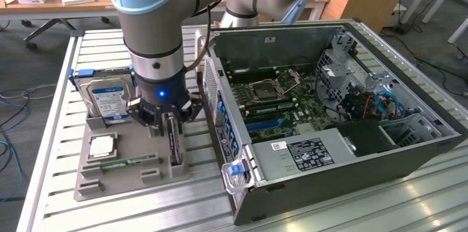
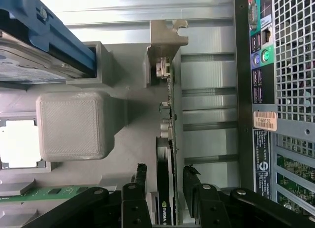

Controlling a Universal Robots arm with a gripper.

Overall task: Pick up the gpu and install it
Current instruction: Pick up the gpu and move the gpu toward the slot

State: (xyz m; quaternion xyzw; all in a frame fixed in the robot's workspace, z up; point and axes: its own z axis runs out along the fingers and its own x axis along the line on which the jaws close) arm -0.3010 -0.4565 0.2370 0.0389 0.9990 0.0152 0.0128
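Note:
The gpu (image 1: 175, 143) stands on edge in a slot of the grey holder tray (image 1: 139, 133), its silver end bracket (image 2: 165, 38) at the far end. My gripper (image 1: 170, 125) hangs directly over it. In the wrist view the gpu (image 2: 167, 134) runs between my two black fingers (image 2: 141, 171), with the gripper (image 2: 166, 170) open and a small gap on each side of the card. The open computer case (image 1: 329, 106) with its green motherboard (image 1: 285, 100) lies at the exterior view's right of the tray.
On the tray, a hard drive (image 1: 109, 97) in a blue bracket stands upright, a processor chip (image 1: 101, 147) lies flat, and a memory stick (image 1: 120, 162) sits in a groove. The case's rear panel (image 2: 275, 90) lies close beside the gpu. The table is slatted metal (image 1: 51, 133).

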